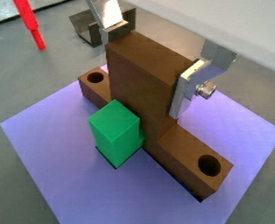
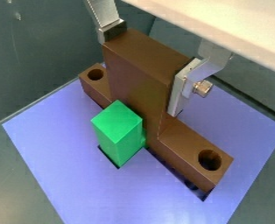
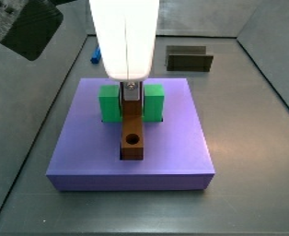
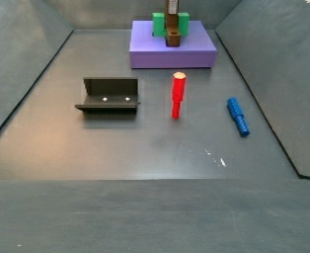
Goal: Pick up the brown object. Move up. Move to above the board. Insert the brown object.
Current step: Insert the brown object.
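The brown object (image 1: 146, 79) stands on the purple-blue board (image 1: 58, 149), its lower bar lying in the central groove with a round hole showing at each end. The green block (image 1: 114, 129) sits right beside it. My gripper (image 1: 146, 70) is above the board with its silver fingers (image 1: 189, 87) against two opposite sides of the brown upright part, shut on it. Both wrist views show this; the brown object (image 2: 146, 83), board (image 2: 58, 149) and gripper (image 2: 146, 68) match. In a side view the gripper (image 3: 131, 89) is over the bar (image 3: 132, 138) at the board's middle (image 3: 172, 138).
The fixture (image 4: 109, 97) stands on the grey floor away from the board (image 4: 197, 54). A thin red stick (image 4: 178, 94) stands and a blue piece (image 4: 237, 116) lies on the floor. Walls enclose the floor on all sides.
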{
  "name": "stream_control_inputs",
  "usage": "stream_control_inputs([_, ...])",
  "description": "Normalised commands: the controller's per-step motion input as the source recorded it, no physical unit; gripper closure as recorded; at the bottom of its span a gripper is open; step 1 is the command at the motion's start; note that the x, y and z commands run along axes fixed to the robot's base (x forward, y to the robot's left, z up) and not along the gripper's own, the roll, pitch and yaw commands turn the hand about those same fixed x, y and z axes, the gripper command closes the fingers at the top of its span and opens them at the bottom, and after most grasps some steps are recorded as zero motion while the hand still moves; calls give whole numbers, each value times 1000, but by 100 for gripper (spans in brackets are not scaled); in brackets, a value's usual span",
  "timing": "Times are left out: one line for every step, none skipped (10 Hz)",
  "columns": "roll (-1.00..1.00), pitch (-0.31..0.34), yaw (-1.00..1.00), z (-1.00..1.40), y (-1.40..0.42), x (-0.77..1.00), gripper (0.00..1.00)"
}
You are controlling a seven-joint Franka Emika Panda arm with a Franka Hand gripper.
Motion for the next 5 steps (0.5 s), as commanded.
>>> stream_control_inputs([114, 10, -166, -177, 0, 240, 100])
stream_control_inputs([123, 0, -194, -211, 0, 174, 100])
stream_control_inputs([113, 0, -217, -189, 0, 131, 100])
stream_control_inputs([80, 0, -203, -166, 0, 86, 100])
stream_control_inputs([41, -4, -114, -200, 0, 0, 100])
